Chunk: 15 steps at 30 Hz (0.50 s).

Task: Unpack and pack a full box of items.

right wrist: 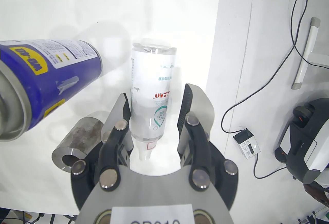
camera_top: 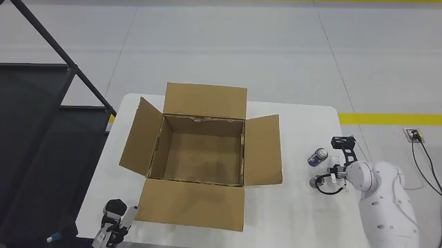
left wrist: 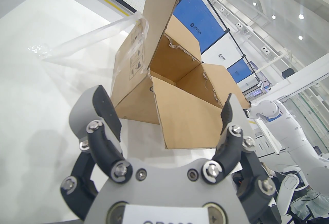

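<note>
well, the cardboard box [camera_top: 264, 150] sits in the middle of the white table [camera_top: 297, 213]. all four flaps are folded outward, and its bare brown floor shows from above. a strip of clear tape [left wrist: 84, 37] trails from one raised flap out over the tabletop in the left wrist view.

the left gripper [camera_top: 116, 220] hangs at the near left corner of the table, just off the box's near flap. in its own view the left gripper [left wrist: 165, 95] faces the box [left wrist: 185, 119] with its claw spread wide and nothing between the pads.

over on the robot's right, between the box and the table's right edge, stand the unpacked items. the blue spray can [camera_top: 318, 157] is upright, well apart from the box's right flap. the right gripper [camera_top: 324, 179] sits just nearer the robot than the can. from the right wrist, the right gripper [right wrist: 156, 95] points down over a clear bottle [right wrist: 151, 86] with a white label. the bottle stands on its base with its nozzle up toward the camera. the claw straddles the bottle at a medium spread: one pad rests against its side, while the other shows a gap, so it is not clamped. the spray can [right wrist: 46, 75] stands just beside the bottle without touching it. a short metal cylinder [right wrist: 74, 142] with a hole in its top end stands close against the outside of one finger; whether they touch i cannot tell.
</note>
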Each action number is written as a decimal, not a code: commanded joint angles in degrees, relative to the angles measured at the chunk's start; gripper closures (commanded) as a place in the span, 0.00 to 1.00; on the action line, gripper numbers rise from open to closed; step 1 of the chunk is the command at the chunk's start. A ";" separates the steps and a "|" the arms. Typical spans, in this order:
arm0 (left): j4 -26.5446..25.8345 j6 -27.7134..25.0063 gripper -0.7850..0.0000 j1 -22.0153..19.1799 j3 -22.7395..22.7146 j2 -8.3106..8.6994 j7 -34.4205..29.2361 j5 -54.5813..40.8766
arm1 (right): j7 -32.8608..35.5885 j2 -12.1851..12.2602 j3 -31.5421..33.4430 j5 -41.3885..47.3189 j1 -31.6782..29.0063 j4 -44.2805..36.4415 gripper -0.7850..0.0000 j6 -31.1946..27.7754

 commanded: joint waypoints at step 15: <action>0.00 0.00 0.00 0.00 0.00 0.00 0.00 0.00 | -1.29 0.87 2.15 4.91 -0.78 -6.89 1.00 2.18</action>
